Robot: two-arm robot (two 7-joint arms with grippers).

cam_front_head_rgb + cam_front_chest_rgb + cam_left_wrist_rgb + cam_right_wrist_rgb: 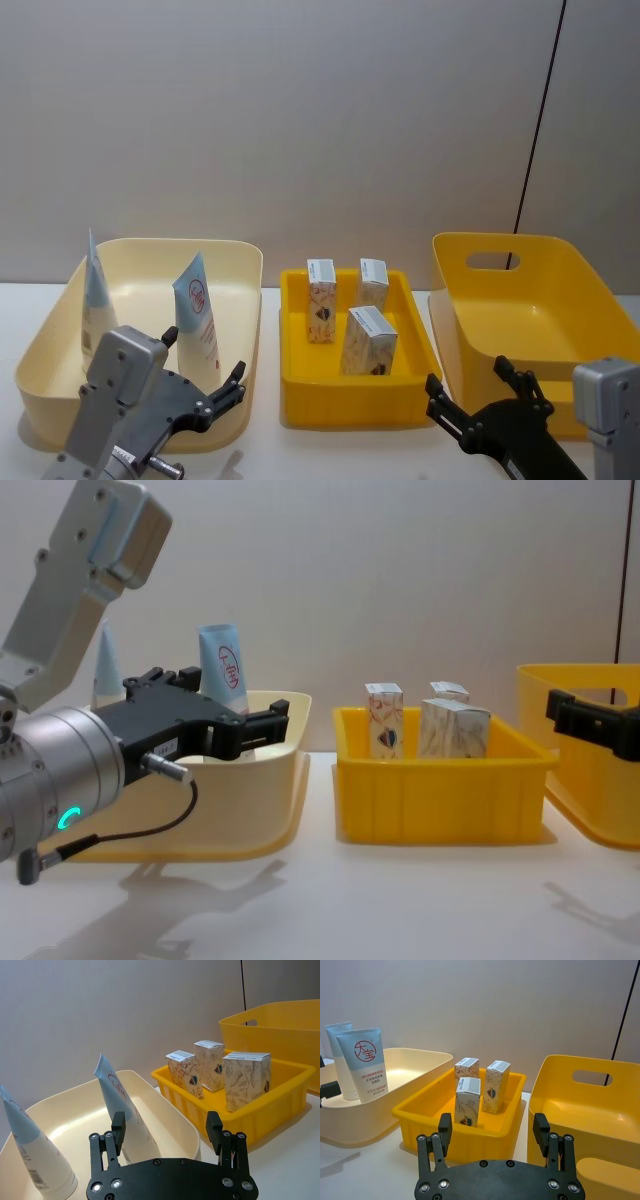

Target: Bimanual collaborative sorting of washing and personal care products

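"Which step?"

"Pre-grasp, I'd say. The left gripper (202,358) is spread and empty, with the tubes (198,305) just ahead in the cream bin (160,245). The right gripper (468,378) is spread too, with the cartons (368,340) ahead to its left in the yellow tray (340,400)."

"Next?"

"Reach in, straddle one, close."

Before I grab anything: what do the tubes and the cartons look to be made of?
Tubes: probably soft plastic, smooth with a slight sheen; the flat crimped top widens to a round base. Cartons: thin printed cardboard, matt, judging by the sharp folded edges and the lid flaps. Both would likely dent under a hard squeeze.
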